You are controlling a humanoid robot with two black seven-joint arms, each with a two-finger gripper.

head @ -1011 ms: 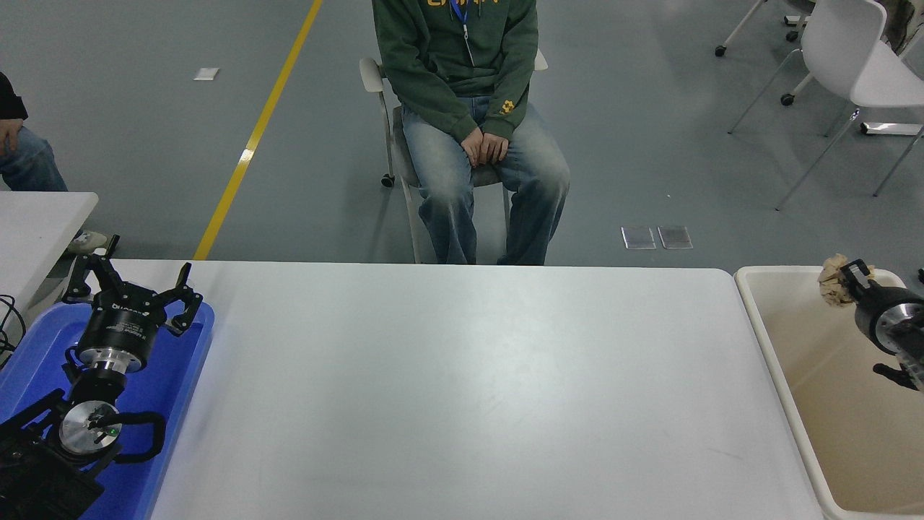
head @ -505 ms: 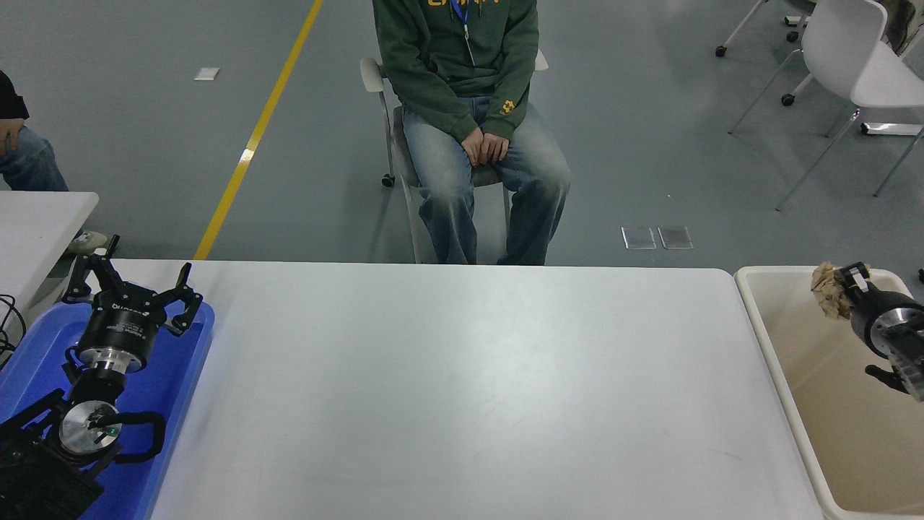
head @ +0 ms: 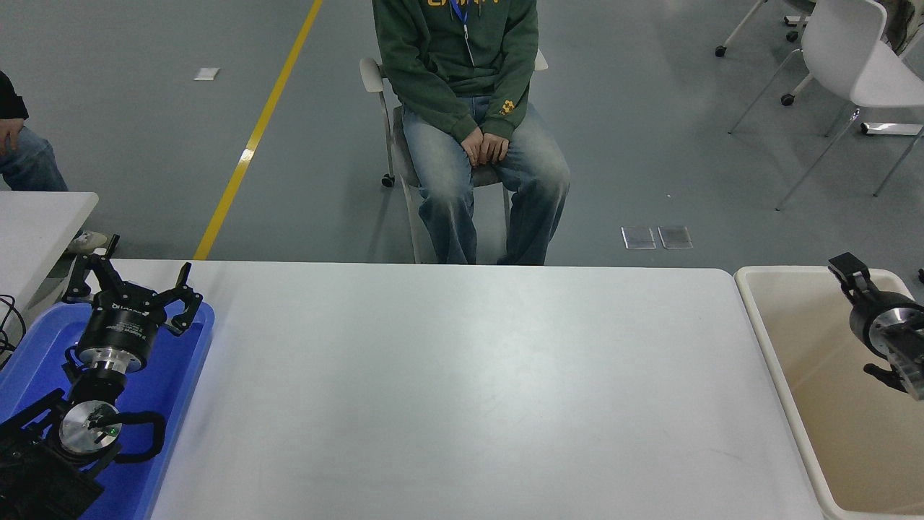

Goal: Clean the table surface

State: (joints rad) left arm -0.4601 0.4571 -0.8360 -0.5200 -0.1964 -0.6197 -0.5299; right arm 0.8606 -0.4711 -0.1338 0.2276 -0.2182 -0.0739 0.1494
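While my right gripper (head: 846, 269) is hanging over the beige bin (head: 765, 318) — finger spread unclear, nothing visibly held | table surface (head: 462, 390) is looking rigid, smooth — wipeable, ungraspable.

At the centre we have the table surface (head: 462, 390). At nine o'clock a tray (head: 189, 375) lies on its left end, and above the tray hangs the left gripper (head: 133, 285). At three o'clock, just beside the tabletop's right edge, we find a bin (head: 776, 347), with the right gripper (head: 846, 269) over its far part. At twelve o'clock, behind the table, a person (head: 462, 108) sits on a chair (head: 375, 76). At ten o'clock we see a smaller table corner (head: 40, 224); at two o'clock, another chair (head: 852, 58) well behind.
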